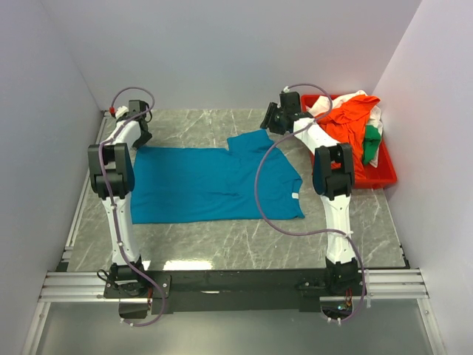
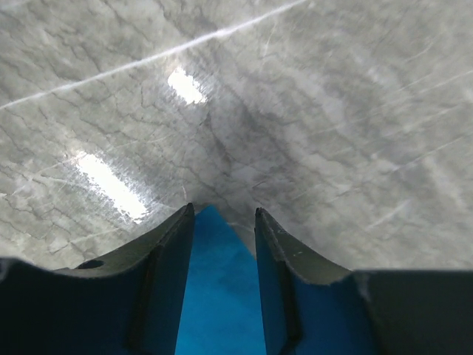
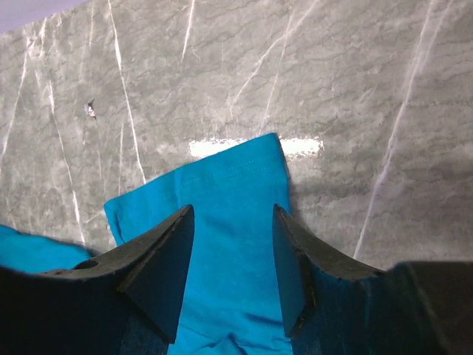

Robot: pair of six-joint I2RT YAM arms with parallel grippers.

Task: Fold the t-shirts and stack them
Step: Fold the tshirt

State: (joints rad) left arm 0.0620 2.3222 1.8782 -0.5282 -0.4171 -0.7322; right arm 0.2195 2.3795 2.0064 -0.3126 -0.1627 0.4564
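A teal-blue t-shirt (image 1: 214, 181) lies spread flat on the marble table, its sleeve (image 1: 251, 140) pointing to the back. My left gripper (image 1: 142, 133) is low at the shirt's far left corner. In the left wrist view its fingers (image 2: 223, 211) stand apart with the pointed cloth corner (image 2: 218, 296) lying between them. My right gripper (image 1: 270, 118) hovers over the sleeve. In the right wrist view it (image 3: 232, 209) is open above the hemmed sleeve (image 3: 229, 185), touching nothing. More t-shirts are heaped at the right: orange (image 1: 347, 122), white (image 1: 325, 103) and green (image 1: 369, 144).
The heap of shirts sits in a red plastic tray (image 1: 384, 177) at the back right, against the right wall. White walls close in the table on the left, back and right. Bare marble (image 1: 222, 244) lies in front of the teal shirt.
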